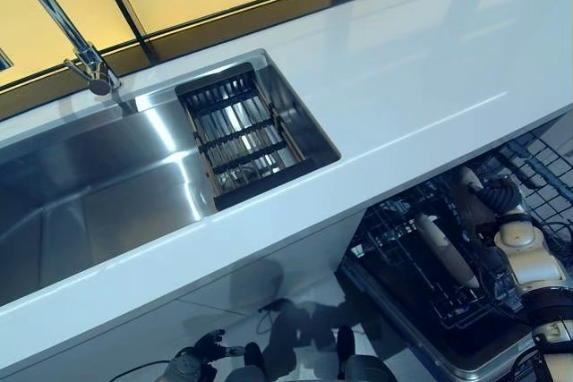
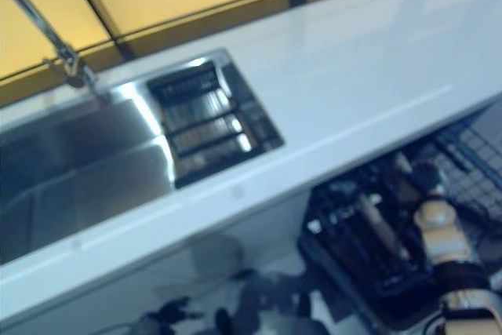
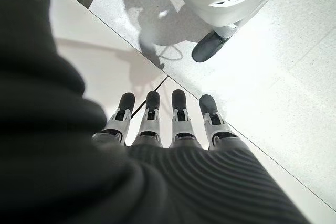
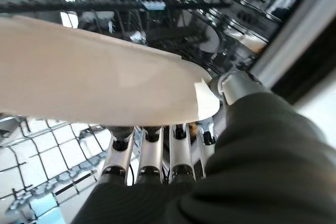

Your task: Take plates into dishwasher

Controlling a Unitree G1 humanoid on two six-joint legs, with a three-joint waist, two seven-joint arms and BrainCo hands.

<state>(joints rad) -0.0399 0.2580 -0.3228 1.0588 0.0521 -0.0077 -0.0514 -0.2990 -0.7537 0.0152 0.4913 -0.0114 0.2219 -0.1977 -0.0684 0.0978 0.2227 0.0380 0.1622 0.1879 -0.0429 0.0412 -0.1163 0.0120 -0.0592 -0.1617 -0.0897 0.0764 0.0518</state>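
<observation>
One cream plate [image 4: 105, 85] is pinched on edge in the right hand [image 4: 157, 153] over the dishwasher rack [image 1: 421, 266] below the counter [image 1: 430, 69], so lowering it between tines comes next, while the left hand [image 3: 168, 124] hangs open, empty.

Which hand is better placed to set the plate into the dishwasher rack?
Right. The right hand already grips the plate over the dishwasher rack; the left hand hangs empty by the floor.

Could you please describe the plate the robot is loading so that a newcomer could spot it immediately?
Look below the white countertop to the open dishwasher rack at lower right. The plate is pinched in the right hand above the wires: a pale cream disc among dark wire.
</observation>
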